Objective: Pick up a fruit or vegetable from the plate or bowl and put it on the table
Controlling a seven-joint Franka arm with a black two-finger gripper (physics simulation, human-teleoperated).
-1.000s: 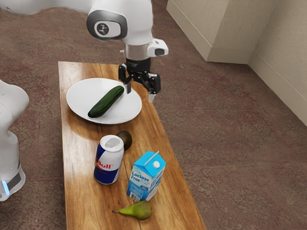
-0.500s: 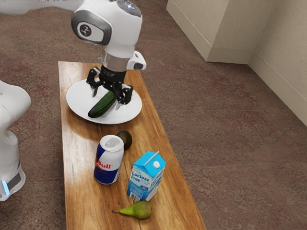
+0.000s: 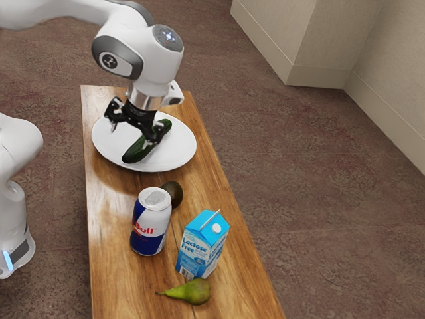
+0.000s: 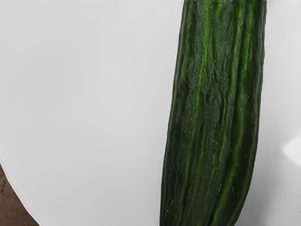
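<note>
Cucumber (image 3: 135, 152) sits on the plate (image 3: 178, 148), exterior view's upper left, slanting lower left to upper right. Pincer (image 3: 129, 135) is spread apart; imo the cuke's slightly frame-right of its middle.

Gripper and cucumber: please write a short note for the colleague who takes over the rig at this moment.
Gripper: open, over the plate, holding nothing.
Cucumber: lying on the plate, not gripped.
Done: gripper is above the plate; the cucumber is not yet lifted.
Left: close on the cucumber, lift it, set it on the table.
</note>
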